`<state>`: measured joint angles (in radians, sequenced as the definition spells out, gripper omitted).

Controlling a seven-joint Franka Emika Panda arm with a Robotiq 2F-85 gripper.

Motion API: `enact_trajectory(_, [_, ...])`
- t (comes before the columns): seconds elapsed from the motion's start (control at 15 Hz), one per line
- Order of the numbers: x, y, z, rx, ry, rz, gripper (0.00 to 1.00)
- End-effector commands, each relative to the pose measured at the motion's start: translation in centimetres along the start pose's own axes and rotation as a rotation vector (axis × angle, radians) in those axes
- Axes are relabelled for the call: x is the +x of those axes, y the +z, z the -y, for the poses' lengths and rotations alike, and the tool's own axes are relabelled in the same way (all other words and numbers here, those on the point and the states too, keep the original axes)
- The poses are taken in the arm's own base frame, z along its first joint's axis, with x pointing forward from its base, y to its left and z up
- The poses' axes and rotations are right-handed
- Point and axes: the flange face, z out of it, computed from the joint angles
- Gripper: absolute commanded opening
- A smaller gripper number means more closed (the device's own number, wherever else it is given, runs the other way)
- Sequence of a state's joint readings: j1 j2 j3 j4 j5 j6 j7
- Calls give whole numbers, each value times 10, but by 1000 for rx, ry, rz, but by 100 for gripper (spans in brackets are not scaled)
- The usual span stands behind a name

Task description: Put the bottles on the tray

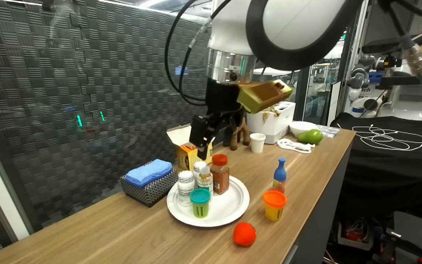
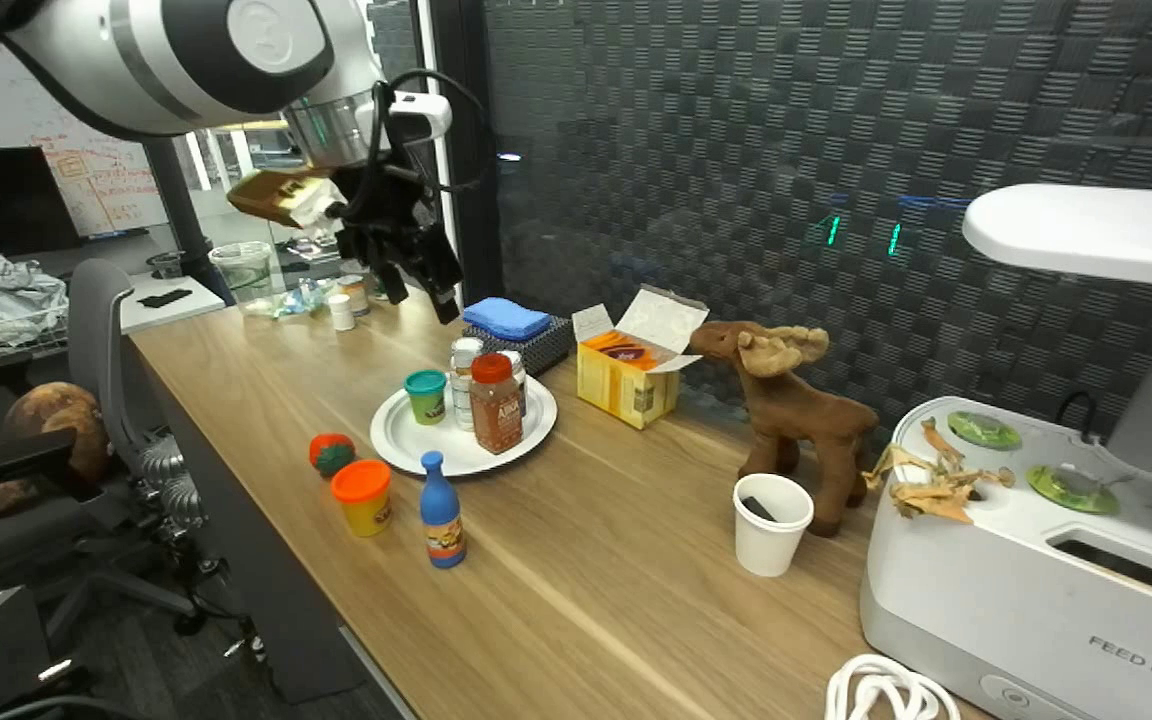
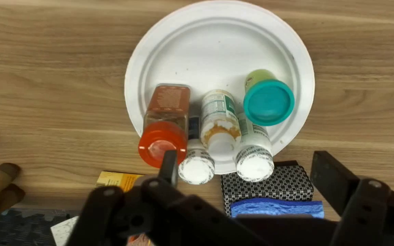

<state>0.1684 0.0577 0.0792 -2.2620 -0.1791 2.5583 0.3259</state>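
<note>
My gripper [image 3: 245, 167] hovers above the tray with its jaws wide apart and nothing held between them. The round white tray [image 3: 214, 44] carries several bottles: a red-capped spice jar [image 3: 168, 112], a small white-capped bottle with an amber shoulder [image 3: 219, 126], two larger white bottles, one nearer the jar [image 3: 197, 167] and one beside the box [image 3: 254, 164], and a green tub with a teal lid [image 3: 268, 102]. All five stand upright. On the table off the tray are a yellow tub with an orange lid [image 2: 364, 500] and a blue bottle [image 2: 443, 515].
A red ball-like object [image 1: 244, 234] lies beside the tray. Close behind are a woven black box [image 1: 148, 194] topped by a blue cloth [image 1: 148, 171] and an opened yellow carton [image 2: 626, 385]. Farther along stand a moose toy [image 2: 801, 420], paper cup [image 2: 771, 535] and white planter [image 2: 1016, 600].
</note>
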Motion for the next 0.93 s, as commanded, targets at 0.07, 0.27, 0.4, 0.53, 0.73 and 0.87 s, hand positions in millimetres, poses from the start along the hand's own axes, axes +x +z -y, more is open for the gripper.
enact_trajectory(0.07, [-60, -18, -28, 21, 92, 35, 100])
enact_trajectory(0.27, [-92, -11, -42, 49, 150, 93, 100])
enact_trajectory(0.4, [-106, -3, -49, 75, 170, 137, 100])
enact_trajectory(0.53, [-112, 5, -57, 79, 180, 178, 100])
enact_trajectory(0.73, [-114, 17, -70, 75, 199, 233, 100])
enact_trajectory(0.87, [-113, 25, -77, 77, 205, 267, 100])
